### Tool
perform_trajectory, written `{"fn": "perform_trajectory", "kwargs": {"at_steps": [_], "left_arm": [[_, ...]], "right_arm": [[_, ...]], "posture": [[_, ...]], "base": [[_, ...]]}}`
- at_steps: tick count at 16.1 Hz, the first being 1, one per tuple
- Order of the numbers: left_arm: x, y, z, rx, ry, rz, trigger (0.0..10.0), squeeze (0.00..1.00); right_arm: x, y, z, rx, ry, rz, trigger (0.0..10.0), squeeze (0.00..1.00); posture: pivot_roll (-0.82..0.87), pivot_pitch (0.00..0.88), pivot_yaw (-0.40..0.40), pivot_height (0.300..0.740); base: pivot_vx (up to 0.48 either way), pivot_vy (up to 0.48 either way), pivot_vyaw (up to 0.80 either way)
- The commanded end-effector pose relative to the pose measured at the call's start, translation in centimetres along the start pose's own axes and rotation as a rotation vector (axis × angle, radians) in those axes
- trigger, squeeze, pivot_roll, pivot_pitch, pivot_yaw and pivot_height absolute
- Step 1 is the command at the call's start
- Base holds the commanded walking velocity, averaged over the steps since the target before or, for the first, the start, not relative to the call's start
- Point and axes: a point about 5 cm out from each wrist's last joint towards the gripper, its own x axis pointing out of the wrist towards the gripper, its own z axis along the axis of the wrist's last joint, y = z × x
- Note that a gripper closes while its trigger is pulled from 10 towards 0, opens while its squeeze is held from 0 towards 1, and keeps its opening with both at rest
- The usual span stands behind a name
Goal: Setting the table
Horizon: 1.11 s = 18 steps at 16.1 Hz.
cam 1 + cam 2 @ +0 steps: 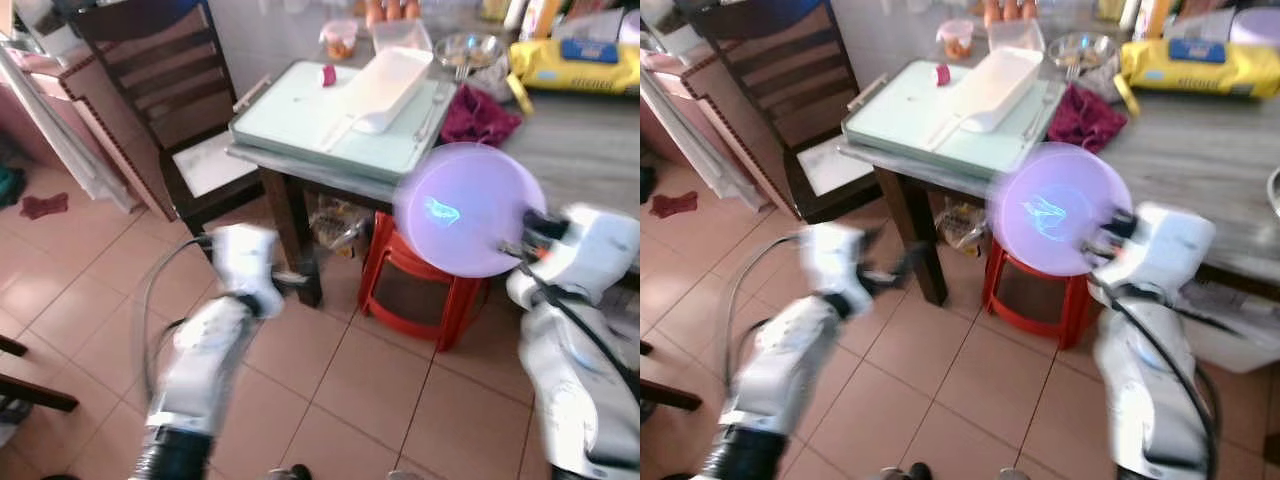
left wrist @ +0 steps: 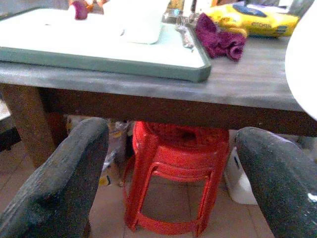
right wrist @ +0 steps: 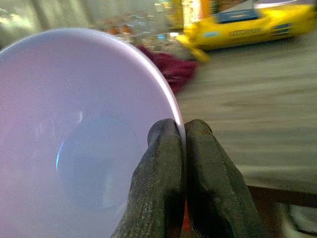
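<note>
My right gripper (image 1: 512, 250) is shut on the rim of a pale lilac bowl (image 1: 468, 208), holding it tilted up in front of the grey wooden table (image 1: 580, 150), by its near edge. The right wrist view shows both fingers (image 3: 163, 163) pinching the bowl's edge (image 3: 89, 124). Lower down and left of the bowl, my left gripper (image 1: 292, 285) is open near the table leg. Its fingers (image 2: 64, 178) stand wide apart with nothing between them, pointing at the table edge (image 2: 148, 84) and the red stool under it.
A pale green tray (image 1: 300, 120) with a white oblong dish (image 1: 390, 85) lies on the table's left end. A maroon cloth (image 1: 480, 115), a yellow packet (image 1: 575, 65) and a metal bowl (image 1: 468, 48) lie behind. A red stool (image 1: 415, 290) stands under the table, a dark chair (image 1: 160, 90) at left.
</note>
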Motion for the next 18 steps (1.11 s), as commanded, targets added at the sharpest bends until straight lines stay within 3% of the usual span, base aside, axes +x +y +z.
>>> {"fn": "perform_trajectory", "kwargs": {"at_steps": [1, 7, 14, 18], "left_arm": [[-1.12, 1.63, -0.50, 0.018, 0.031, 0.063, 10.0, 0.00], [-1.02, 1.68, -0.46, 0.025, 0.037, 0.056, 10.0, 0.00], [-1.11, 1.84, -0.39, 0.022, 0.037, 0.055, 10.0, 0.00], [-1.09, 1.92, -0.30, 0.031, 0.039, 0.053, 10.0, 0.00]], "right_arm": [[-0.02, 1.31, 0.42, 0.022, -0.019, 0.051, 10.0, 0.00], [-0.01, 1.27, 0.34, 0.026, -0.014, 0.046, 10.0, 0.00], [-0.04, 1.28, 0.23, 0.030, -0.011, 0.041, 10.0, 0.00], [0.03, 1.35, 0.15, 0.036, -0.013, 0.038, 10.0, 0.00]], "posture": [[-0.20, 0.121, 0.097, 0.740], [-0.20, 0.119, 0.102, 0.740], [-0.19, 0.120, 0.107, 0.740], [-0.19, 0.117, 0.112, 0.740]], "base": [[0.000, 0.000, 0.00], [0.000, 0.000, -0.62], [0.000, -0.342, -0.56], [0.000, -0.362, 0.00]]}}
